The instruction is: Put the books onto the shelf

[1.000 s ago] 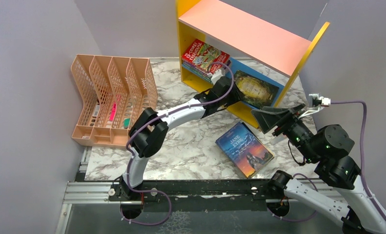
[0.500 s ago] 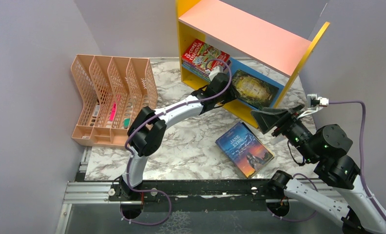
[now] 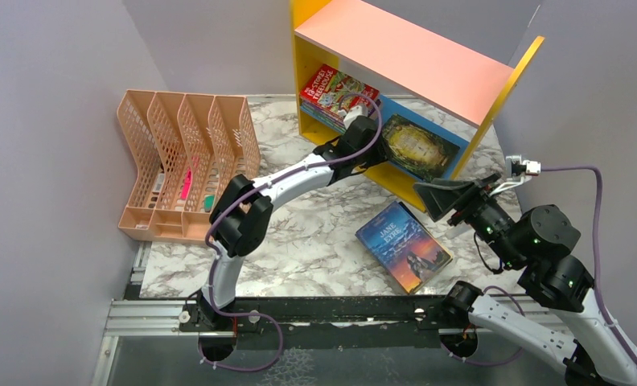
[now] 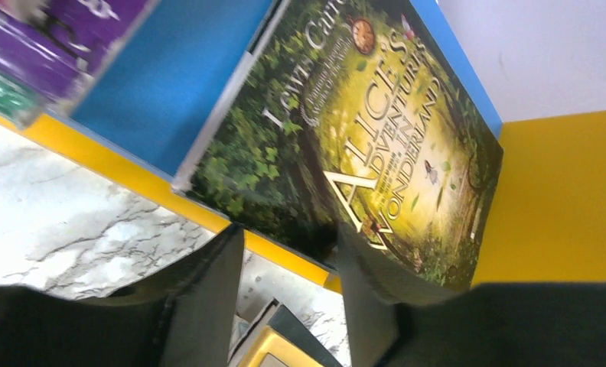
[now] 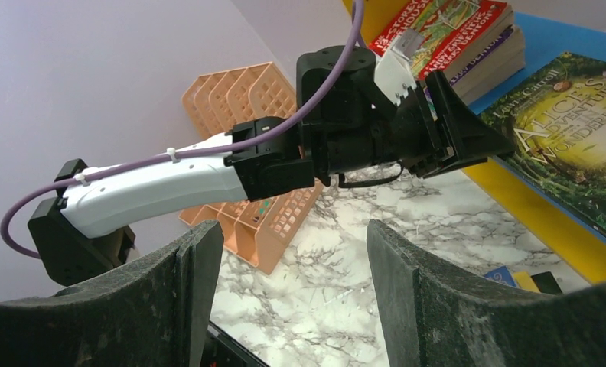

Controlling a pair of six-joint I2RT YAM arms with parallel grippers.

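1. Grey walls [image 3: 50,121] box in the marbled surface [image 3: 315,233].
2. On it, near right, the blue book [image 3: 402,245] lies flat; the green book [image 3: 416,146] rests on the shelf's [image 3: 404,52] blue board.
3. The left fingers [image 4: 208,306] are spread at the green book's edge; the right fingers [image 5: 430,290] are spread and empty.

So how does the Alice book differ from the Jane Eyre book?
The Alice book lies on the shelf's blue board, the Jane Eyre book on the table. Alice is green-gold, Jane Eyre blue. The left hand is at Alice's edge, not Jane Eyre's. Both lie cover up.
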